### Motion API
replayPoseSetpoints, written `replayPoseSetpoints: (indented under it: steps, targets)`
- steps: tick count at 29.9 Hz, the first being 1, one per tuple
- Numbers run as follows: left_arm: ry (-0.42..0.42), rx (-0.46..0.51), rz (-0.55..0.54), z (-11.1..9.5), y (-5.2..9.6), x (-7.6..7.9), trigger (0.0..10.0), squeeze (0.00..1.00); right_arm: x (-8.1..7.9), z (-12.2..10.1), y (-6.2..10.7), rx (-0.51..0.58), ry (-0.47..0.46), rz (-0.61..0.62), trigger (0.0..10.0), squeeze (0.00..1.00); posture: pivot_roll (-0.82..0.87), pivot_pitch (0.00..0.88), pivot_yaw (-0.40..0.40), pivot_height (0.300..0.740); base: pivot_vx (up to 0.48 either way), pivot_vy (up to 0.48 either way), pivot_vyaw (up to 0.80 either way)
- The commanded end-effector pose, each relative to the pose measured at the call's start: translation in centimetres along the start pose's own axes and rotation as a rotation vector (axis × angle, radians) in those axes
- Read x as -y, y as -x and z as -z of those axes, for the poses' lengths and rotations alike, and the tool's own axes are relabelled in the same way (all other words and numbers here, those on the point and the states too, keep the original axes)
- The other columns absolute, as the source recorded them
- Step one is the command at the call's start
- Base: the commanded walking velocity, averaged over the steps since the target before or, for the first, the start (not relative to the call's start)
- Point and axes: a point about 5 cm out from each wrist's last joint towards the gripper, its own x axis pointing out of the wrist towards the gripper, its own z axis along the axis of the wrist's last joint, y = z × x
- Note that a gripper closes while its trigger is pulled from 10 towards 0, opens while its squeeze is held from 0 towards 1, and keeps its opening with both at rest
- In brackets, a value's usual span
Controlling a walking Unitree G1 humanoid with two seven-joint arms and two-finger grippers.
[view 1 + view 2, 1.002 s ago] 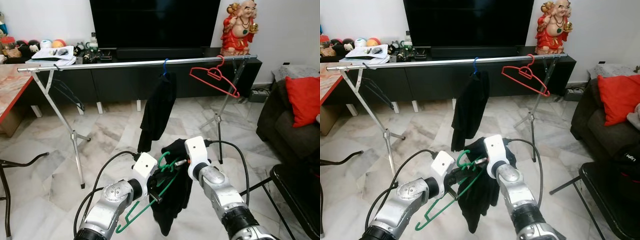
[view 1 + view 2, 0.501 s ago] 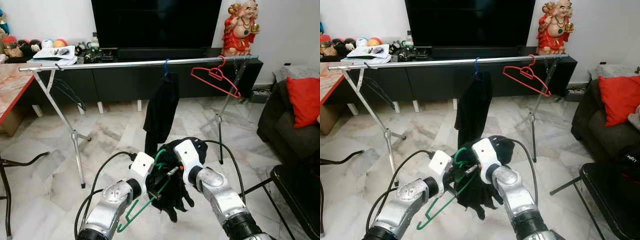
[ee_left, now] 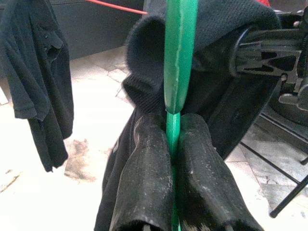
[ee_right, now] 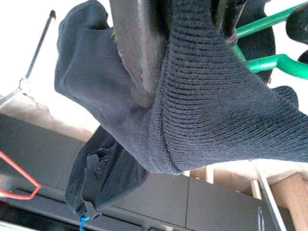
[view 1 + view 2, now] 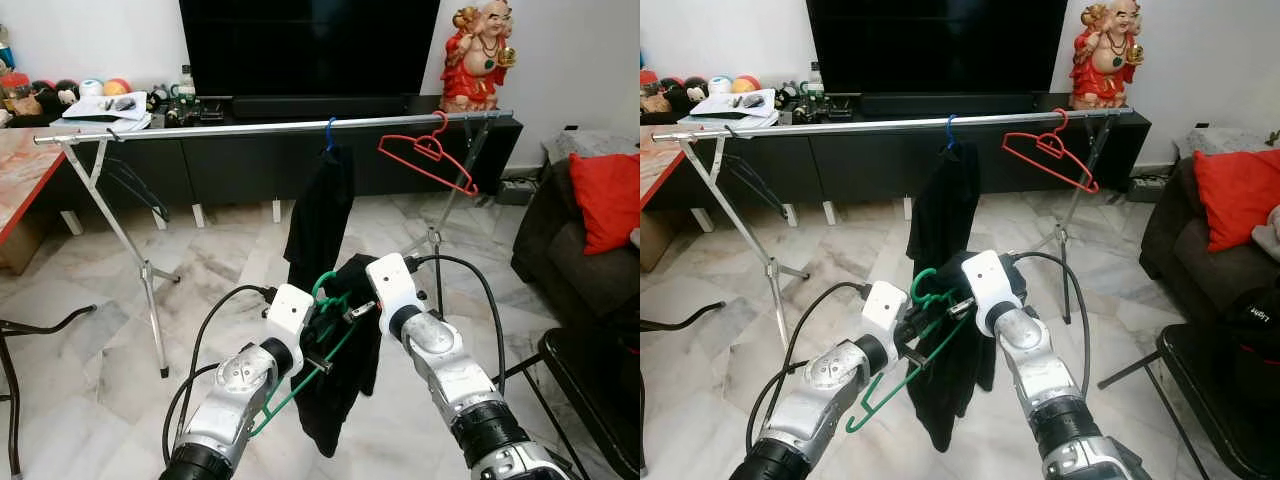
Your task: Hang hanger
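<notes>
Holding the green hanger [image 5: 318,352] low before you, the left gripper [image 3: 169,159] has its fingers pressed together on the hanger's bar, while the right gripper [image 5: 352,312] pinches the dark garment [image 5: 335,400] draped over it (knit bunched round its fingers). The rail [image 5: 250,128] lies at twelve o'clock, well above and beyond, running nine to three; the hanger's long axis slants across it. Marble floor [image 5: 90,330] below; free rail left of the hung black shirt [image 5: 318,215].
</notes>
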Motion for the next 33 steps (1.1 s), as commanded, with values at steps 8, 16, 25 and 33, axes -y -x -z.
replayPoseSetpoints:
  steps: [8, 16, 25, 33]
  targets:
    - [0.018, 0.092, -0.106, -1.2, 0.5, -1.9, 10.0, 0.00, 1.4, 1.9, 1.1, -0.051, -0.040, -0.136, 10.0, 0.00, 0.11, 0.000, -0.047, 0.740, 0.000, 0.000, 0.00]
    - [0.031, 0.079, -0.059, -0.8, 0.4, -1.3, 10.0, 0.00, 1.1, 1.6, 2.4, 0.001, 0.086, -0.340, 10.0, 0.00, 0.11, 0.000, -0.044, 0.740, 0.000, 0.000, 0.00]
    - [0.036, 0.049, -0.012, -0.2, 0.5, -0.9, 10.0, 0.00, 0.7, 1.2, 3.1, 0.028, 0.160, -0.426, 10.0, 0.00, 0.11, 0.000, -0.041, 0.740, 0.000, 0.000, 0.00]
    - [0.036, -0.002, 0.094, 0.6, 0.6, 0.5, 10.0, 0.00, 2.9, -0.4, 2.4, 0.073, 0.191, -0.220, 10.0, 0.00, 0.11, 0.000, -0.041, 0.740, 0.000, 0.000, 0.00]
